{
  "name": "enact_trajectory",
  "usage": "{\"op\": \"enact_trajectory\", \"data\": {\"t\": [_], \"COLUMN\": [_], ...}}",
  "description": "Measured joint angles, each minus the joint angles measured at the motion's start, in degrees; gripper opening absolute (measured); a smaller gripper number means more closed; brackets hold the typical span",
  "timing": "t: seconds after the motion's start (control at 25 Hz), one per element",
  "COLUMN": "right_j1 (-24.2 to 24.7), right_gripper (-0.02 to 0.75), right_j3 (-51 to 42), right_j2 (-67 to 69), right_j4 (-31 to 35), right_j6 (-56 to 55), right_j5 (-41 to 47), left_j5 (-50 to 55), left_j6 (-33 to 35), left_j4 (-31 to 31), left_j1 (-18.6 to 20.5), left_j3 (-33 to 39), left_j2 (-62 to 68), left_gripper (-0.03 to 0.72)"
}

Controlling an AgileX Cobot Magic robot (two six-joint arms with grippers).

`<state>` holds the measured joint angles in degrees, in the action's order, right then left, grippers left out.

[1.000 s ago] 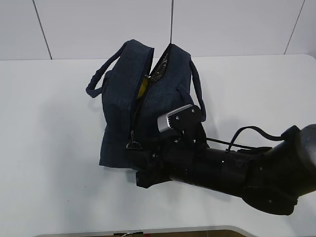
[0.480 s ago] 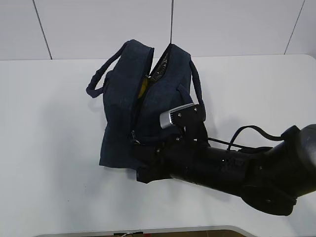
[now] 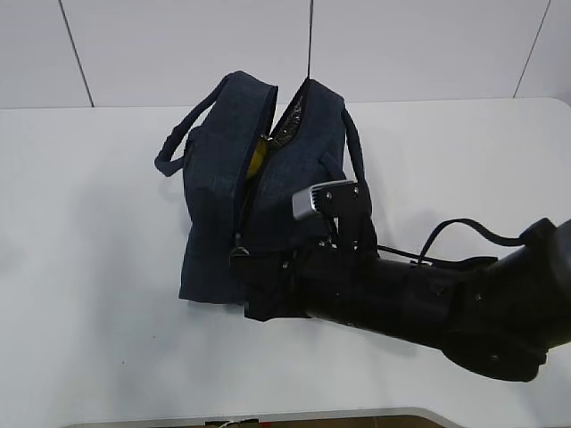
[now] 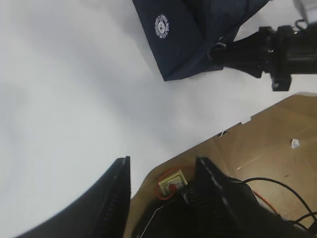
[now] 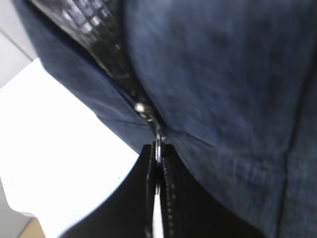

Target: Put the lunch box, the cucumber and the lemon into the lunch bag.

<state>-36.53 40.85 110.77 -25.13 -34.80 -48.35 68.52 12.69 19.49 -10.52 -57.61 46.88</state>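
The navy lunch bag (image 3: 214,205) stands on the white table with its top zipper partly open, and silver lining (image 3: 290,120) shows in the gap. A patch of yellow, the lemon (image 3: 257,156), shows inside the opening. The lunch box and the cucumber are hidden. My right gripper (image 3: 239,259) is at the bag's near end, shut on the metal zipper pull (image 5: 157,141), whose ring sits pinched between the fingertips (image 5: 158,153). My left gripper (image 4: 162,161) stands open and empty over the table's front edge, well away from the bag (image 4: 183,34).
The right arm (image 3: 419,299) lies across the front right of the table, with its cable looped above it. Two padded handles (image 3: 183,134) stick out from the bag's sides. Below the table edge are a wooden floor (image 4: 267,144) and cables.
The right gripper has stayed at the bag's near end and shut on the zipper pull, which hung free a second ago. The left gripper has moved lower and turned a little.
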Motion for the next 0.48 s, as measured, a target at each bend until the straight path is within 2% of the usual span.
{"op": "enact_trajectory", "data": {"t": [0.2,0.48], "right_j1": [0.0,0.0], "right_gripper": [0.005,0.005], "right_j3": [0.0,0.0], "right_j2": [-3.7,-8.3], "right_j4": [-1.5,-3.3], "right_j6": [-1.0,-2.1], "right_j5": [4.7,8.7], "left_j5": [-5.1,-11.9], "left_j6": [3.0,12.5], "left_j4": [1.1,9.1], "left_j1": [0.0,0.0], "left_j3": [6.9,11.0], "left_j2": [2.8,9.3], "left_gripper": [0.305,0.305]}}
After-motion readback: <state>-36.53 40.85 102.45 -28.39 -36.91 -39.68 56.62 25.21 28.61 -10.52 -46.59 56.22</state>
